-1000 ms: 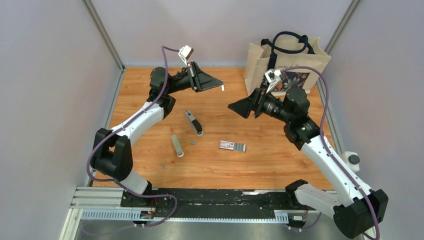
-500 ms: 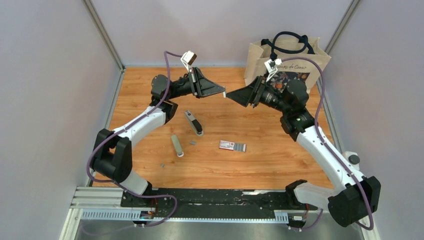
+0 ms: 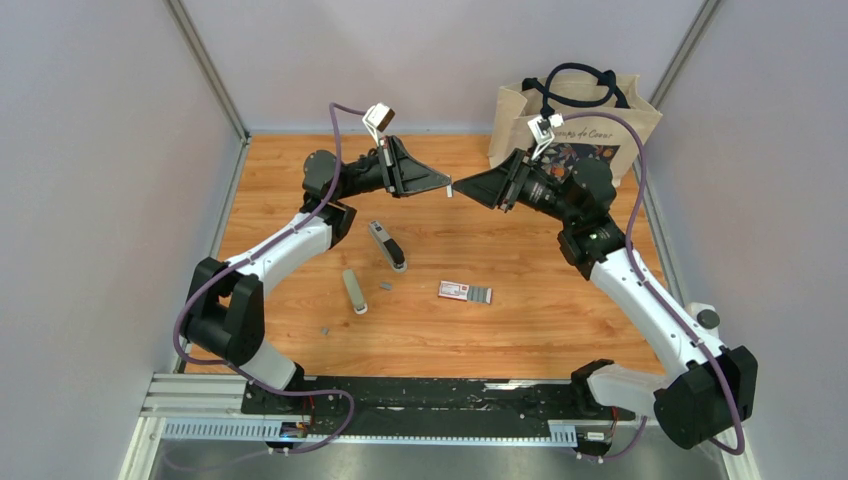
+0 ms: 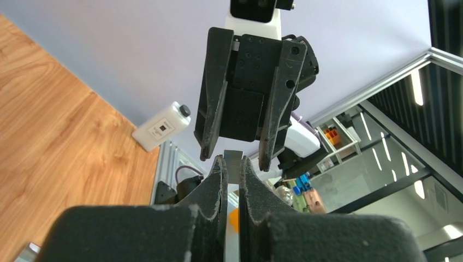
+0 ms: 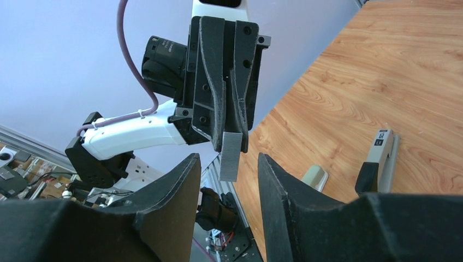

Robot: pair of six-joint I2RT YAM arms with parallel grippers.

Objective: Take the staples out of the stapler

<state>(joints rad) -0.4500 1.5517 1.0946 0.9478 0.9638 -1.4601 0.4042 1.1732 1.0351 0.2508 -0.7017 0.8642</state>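
— Over the far middle of the table (image 3: 540,330), what is held up?

— From the left, the left gripper (image 3: 446,183) is seen raised above the wood, clamped on the staples (image 3: 449,189). The short silvery strip is pinched by one end and its free end juts toward the near side.

— And what is met to its right?

— The right gripper (image 3: 461,188) is faced tip to tip with it. Its jaws are set apart on either side of the strip's free end, with a gap seen on both sides.

— Where is the stapler found?

— The stapler (image 3: 387,245) is laid flat on the wood, nearer and to the left, well apart from both grippers. A pale grey bar (image 3: 354,290) lies near-left of it and a red-and-white box (image 3: 465,292) near-right. Plain wood is seen from the box to the right edge. A cloth bag (image 3: 572,115) is stood at the far right corner, just behind the right arm.
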